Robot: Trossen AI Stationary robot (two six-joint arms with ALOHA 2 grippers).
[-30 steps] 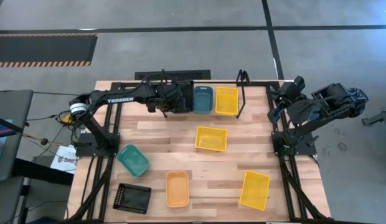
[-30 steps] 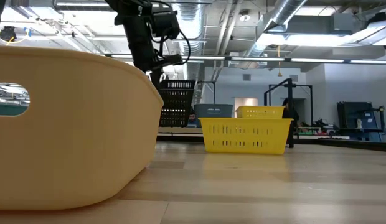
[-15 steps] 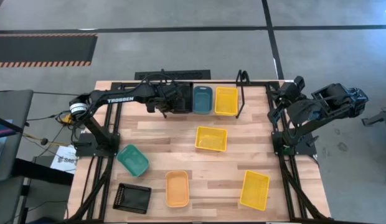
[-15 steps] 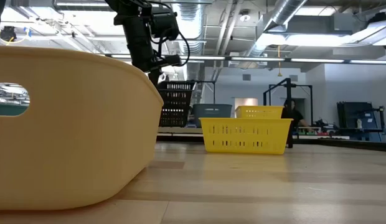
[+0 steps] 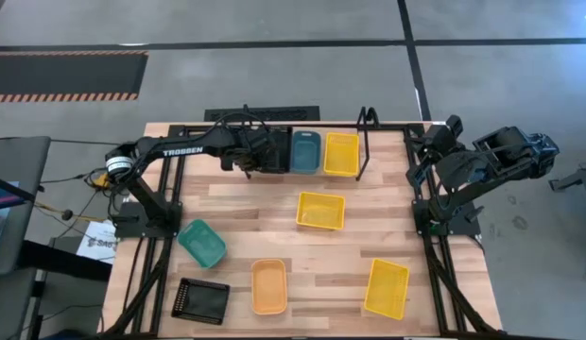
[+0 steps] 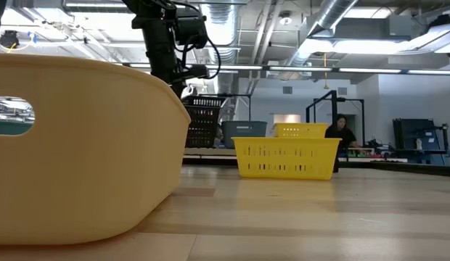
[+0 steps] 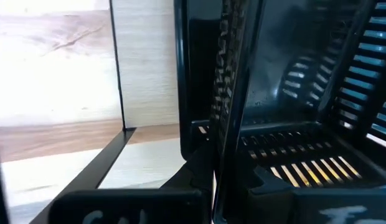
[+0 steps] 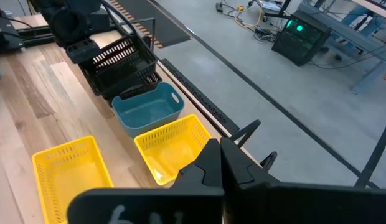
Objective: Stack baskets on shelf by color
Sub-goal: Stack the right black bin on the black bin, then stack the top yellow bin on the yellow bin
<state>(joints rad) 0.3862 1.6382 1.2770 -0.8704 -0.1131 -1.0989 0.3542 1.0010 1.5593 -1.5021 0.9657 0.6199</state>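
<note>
My left gripper (image 5: 259, 151) reaches to the table's far edge and is shut on a black basket (image 5: 277, 149), which hangs tilted (image 6: 205, 119) at the shelf's left end. In the right wrist view it seems to hang over another black basket (image 8: 134, 85). A blue-grey basket (image 5: 307, 151) and a yellow basket (image 5: 343, 153) stand beside it in the shelf (image 5: 367, 142). My right gripper (image 8: 221, 158) is shut on nothing, held high at the table's right edge. My left gripper pinches one side wall of the black basket near its rim (image 7: 225, 106), one finger (image 7: 194, 171) outside and the other (image 7: 268, 180) inside. The fingers come from above, slanting down. The basket hangs tilted below them; whether it rests on anything underneath, I cannot tell.
Loose on the table lie a yellow basket (image 5: 320, 210) at the middle, a teal basket (image 5: 201, 242), a black basket (image 5: 200, 300), an orange basket (image 5: 268, 285) and another yellow basket (image 5: 387, 287) near the front. A person (image 6: 340, 134) stands far behind the table.
The black basket has tipped a little further in my left gripper's hold, seen in the low view; the arm itself has stayed in place.
</note>
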